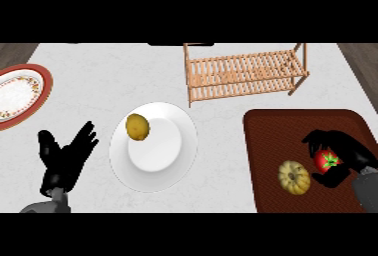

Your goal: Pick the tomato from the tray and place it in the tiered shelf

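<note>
A red tomato (326,161) with a green stem lies on the dark brown tray (273,130) at the right. My right hand (347,150) is curled round it, fingers above and thumb below, hiding part of it. The wooden tiered shelf (244,72) stands at the back, beyond the tray, with nothing on its slats. My left hand (65,155) rests open at the lower left, fingers up, holding nothing.
A pale yellow round squash (294,176) lies on the tray just left of the tomato. A white plate (166,165) in the middle carries a yellowish potato (138,127). A red-rimmed patterned plate (18,95) sits at the far left edge.
</note>
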Motion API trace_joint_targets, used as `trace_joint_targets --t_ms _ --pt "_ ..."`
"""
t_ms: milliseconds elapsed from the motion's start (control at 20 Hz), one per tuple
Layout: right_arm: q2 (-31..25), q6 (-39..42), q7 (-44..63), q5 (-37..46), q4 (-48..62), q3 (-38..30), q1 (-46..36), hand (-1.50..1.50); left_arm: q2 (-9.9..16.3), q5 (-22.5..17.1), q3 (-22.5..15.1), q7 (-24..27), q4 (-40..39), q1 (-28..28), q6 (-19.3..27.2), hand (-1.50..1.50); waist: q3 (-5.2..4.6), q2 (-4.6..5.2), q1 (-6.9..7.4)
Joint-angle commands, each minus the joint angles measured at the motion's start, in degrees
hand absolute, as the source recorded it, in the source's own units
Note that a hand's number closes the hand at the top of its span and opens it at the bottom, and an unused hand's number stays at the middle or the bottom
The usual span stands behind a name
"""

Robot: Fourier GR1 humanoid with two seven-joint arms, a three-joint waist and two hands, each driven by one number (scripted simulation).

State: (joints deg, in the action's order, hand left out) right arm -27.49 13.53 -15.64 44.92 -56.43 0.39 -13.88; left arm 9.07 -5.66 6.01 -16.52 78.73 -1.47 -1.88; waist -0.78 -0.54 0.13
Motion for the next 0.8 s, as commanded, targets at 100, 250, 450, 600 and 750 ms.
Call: trace_joint_targets --t_ms 100,250,450,600,750 --pt "5.6 -0.2 2.5 -0.2 -12.1 2.9 5.2 1.5 0.5 0.8 1.0 1.3 -2.0 -0.7 0.4 0.0 0.73 0.43 -0.5" --pt "17.7 1.8 14.9 2.6 -18.9 11.2 0.9 1.5 -0.9 1.0 -0.5 -2.8 0.6 -1.1 2.0 0.0 0.64 0.1 -0.09" --pt "26.9 1.9 28.6 0.8 -25.7 19.3 -2.5 1.5 -1.1 0.3 -0.4 -0.1 -0.8 0.0 0.3 0.0 0.65 0.13 0.26" --pt "27.2 0.5 35.6 -0.3 -36.4 21.1 -4.0 1.5 -2.1 1.8 -1.4 0.1 -0.5 -0.2 1.9 0.0 0.68 0.02 -0.54" --pt "27.4 -3.0 43.8 -0.9 -45.9 25.6 -5.0 1.5 0.5 -0.4 0.9 -1.5 -0.4 -0.5 -0.2 0.0 0.7 -0.1 -0.65"
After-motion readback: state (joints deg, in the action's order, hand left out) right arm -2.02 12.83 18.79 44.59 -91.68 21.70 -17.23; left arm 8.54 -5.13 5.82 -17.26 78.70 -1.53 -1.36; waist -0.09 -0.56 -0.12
